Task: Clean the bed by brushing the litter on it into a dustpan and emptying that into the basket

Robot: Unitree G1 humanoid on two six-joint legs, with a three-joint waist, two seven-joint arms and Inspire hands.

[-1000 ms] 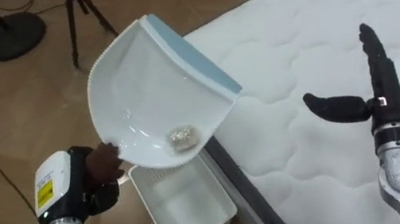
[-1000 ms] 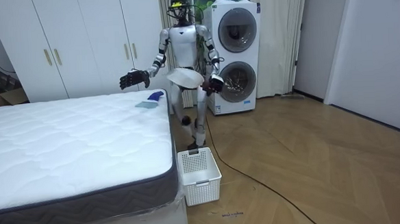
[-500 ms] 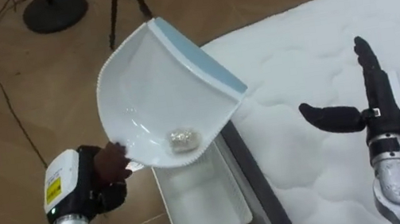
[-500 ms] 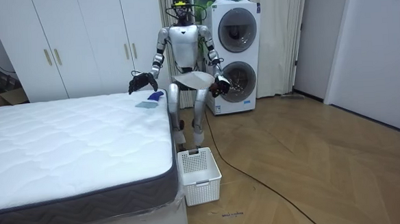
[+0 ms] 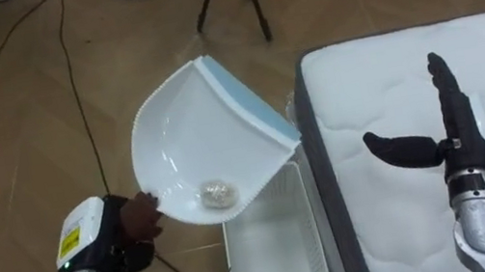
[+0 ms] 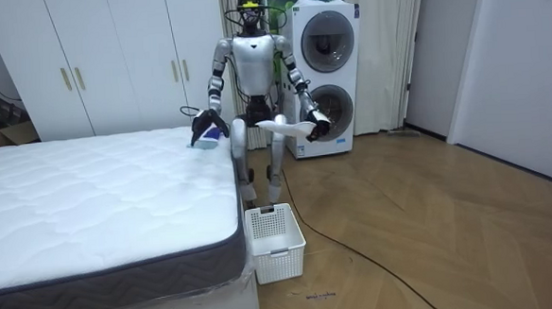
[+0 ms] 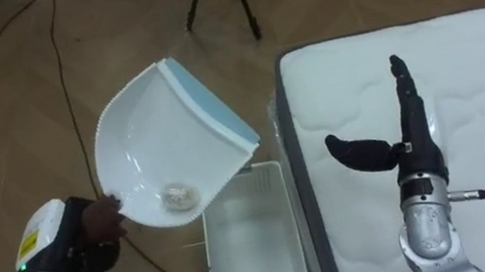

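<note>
Dustpan (image 5: 193, 142) lowered, lip pointing upper-right; wad (image 5: 218, 194) inside, maybe paper.

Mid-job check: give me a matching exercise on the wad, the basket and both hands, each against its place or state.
Things:
1. wad
2. basket
3. right hand
4. left hand

Places or states:
a. on the floor beside the bed
b. open, above the bed
c. lying in the dustpan
d. shut on the dustpan

Pairs: 1-c, 2-a, 3-b, 4-d
</note>
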